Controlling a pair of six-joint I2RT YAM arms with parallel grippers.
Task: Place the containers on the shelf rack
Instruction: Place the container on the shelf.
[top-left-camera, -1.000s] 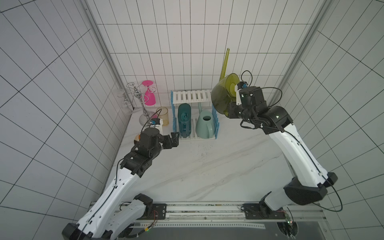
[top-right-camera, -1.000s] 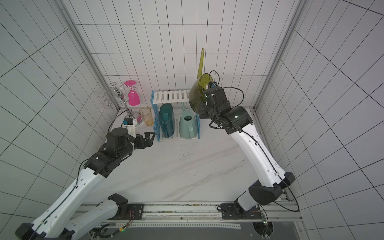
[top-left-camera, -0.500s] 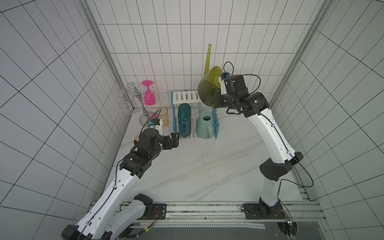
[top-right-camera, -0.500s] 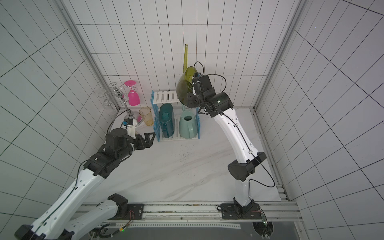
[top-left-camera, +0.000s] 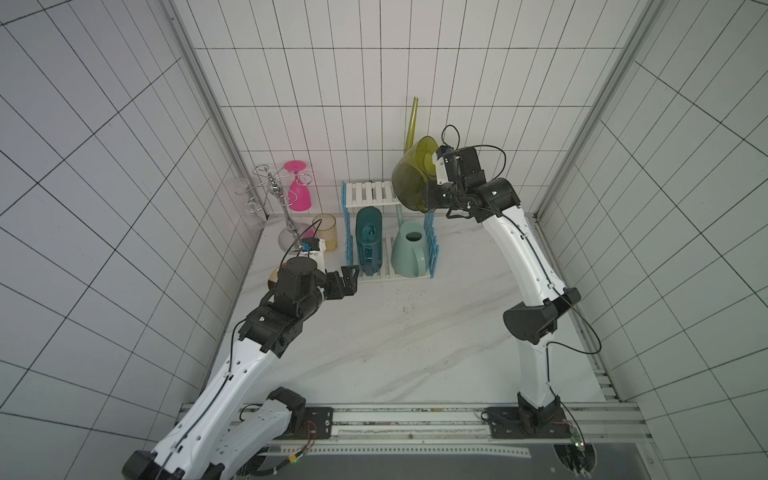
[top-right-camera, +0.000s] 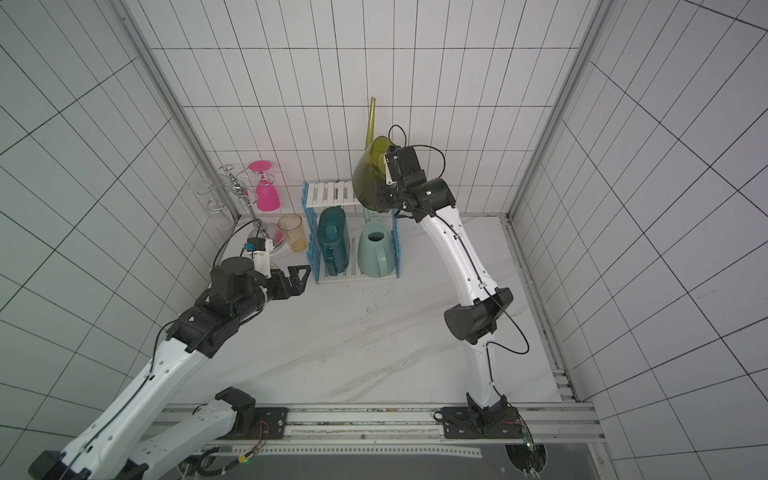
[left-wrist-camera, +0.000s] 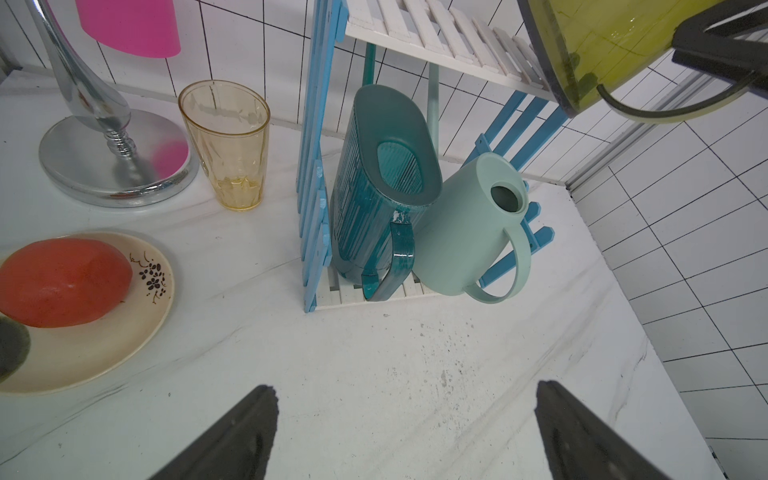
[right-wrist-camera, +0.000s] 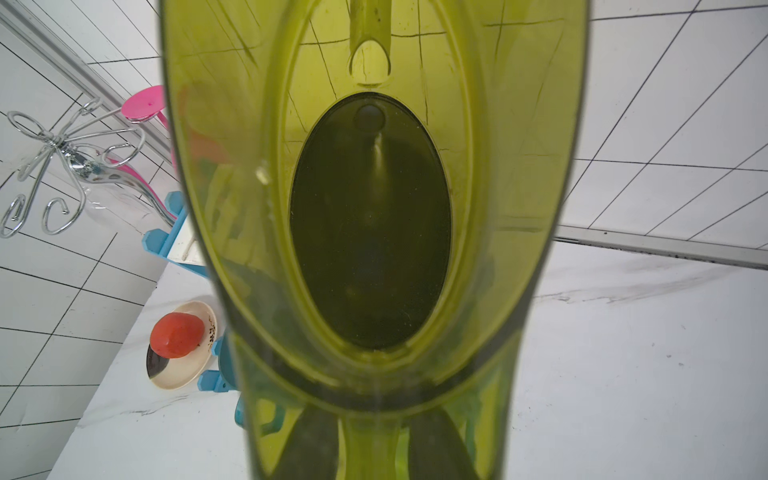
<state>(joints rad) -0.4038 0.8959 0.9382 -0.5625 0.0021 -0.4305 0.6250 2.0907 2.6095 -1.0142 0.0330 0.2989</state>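
Swung leftward since a second ago, the right gripper (top-left-camera: 434, 195) clamps the olive-green watering can (top-left-camera: 409, 183) by its handle, tilted, above the top shelf of the shelf rack (top-left-camera: 370, 193). The left gripper (top-left-camera: 350, 281) hangs wide open before the rack; the teal can (top-left-camera: 369, 245) and mint can (top-left-camera: 409, 249) stand on its lower shelf.

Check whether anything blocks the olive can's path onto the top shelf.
Nothing visible does. The top shelf is bare; the right gripper holds the olive can at its right end. The teal can and mint can sit below.
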